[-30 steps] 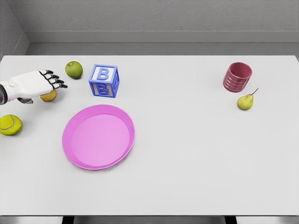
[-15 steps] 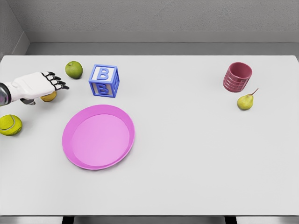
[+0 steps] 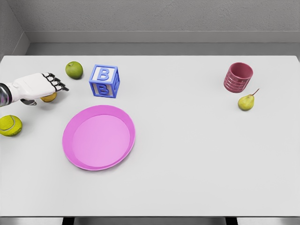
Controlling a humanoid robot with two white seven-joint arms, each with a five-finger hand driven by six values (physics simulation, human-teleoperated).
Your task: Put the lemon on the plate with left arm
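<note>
Black-tipped fingers (image 3: 58,84) of white left hand (image 3: 37,86) spread flat, gripping nothing, over small yellow lemon (image 3: 48,97) at left of frame; round pink plate (image 3: 77,161) lower right, apart.

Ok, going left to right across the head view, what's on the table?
Tennis ball → left hand over the lemon → green apple → pink plate → B block → red cup → pear.

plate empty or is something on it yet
Empty. The pink plate shows only its bare surface. The lemon is on the table beyond it, mostly hidden under the left robot hand.
</note>
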